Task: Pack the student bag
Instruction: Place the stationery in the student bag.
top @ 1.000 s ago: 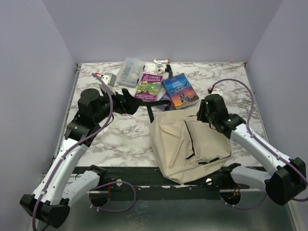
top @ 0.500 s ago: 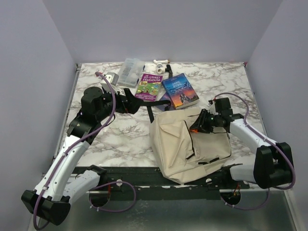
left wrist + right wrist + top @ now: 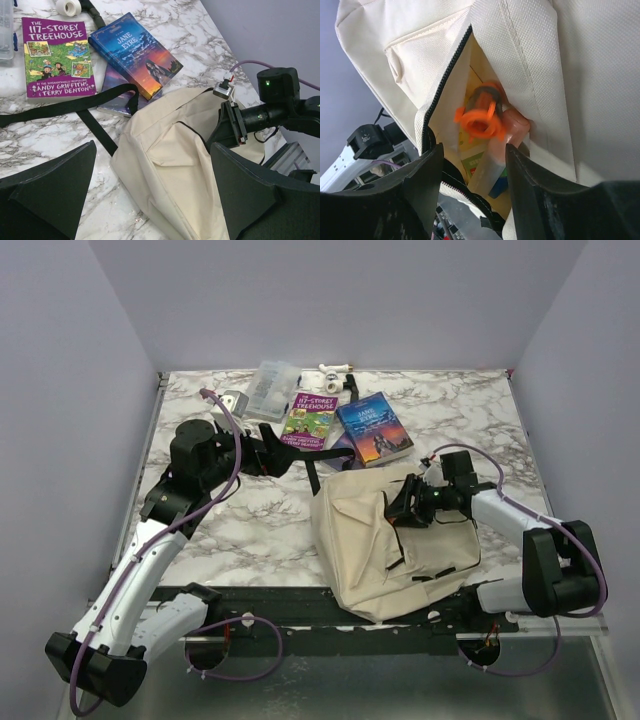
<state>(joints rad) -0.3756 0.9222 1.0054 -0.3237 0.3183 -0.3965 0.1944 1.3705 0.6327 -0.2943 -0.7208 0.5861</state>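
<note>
The beige student bag (image 3: 360,540) lies at the table's near middle, its black zip open. It also shows in the left wrist view (image 3: 175,165) and the right wrist view (image 3: 590,75). My right gripper (image 3: 402,508) is at the zip opening with its jaws apart (image 3: 474,160). Between them, inside the pocket, lie an orange-ringed item (image 3: 479,120) and a translucent tube with a pink cap (image 3: 512,127). My left gripper (image 3: 283,455) is open and empty, hovering left of the bag (image 3: 152,170). The Treehouse book (image 3: 309,419) and the Jane Eyre book (image 3: 374,428) lie behind the bag.
A third book (image 3: 114,95) lies under Jane Eyre. A black strap (image 3: 75,106) runs left from the bag. At the back stand a clear plastic box (image 3: 272,390), a white tape roll (image 3: 330,370) and a small grey object (image 3: 232,403).
My right gripper has swung from over the bag's far edge down and left to the zip opening. The left arm has hardly moved.
</note>
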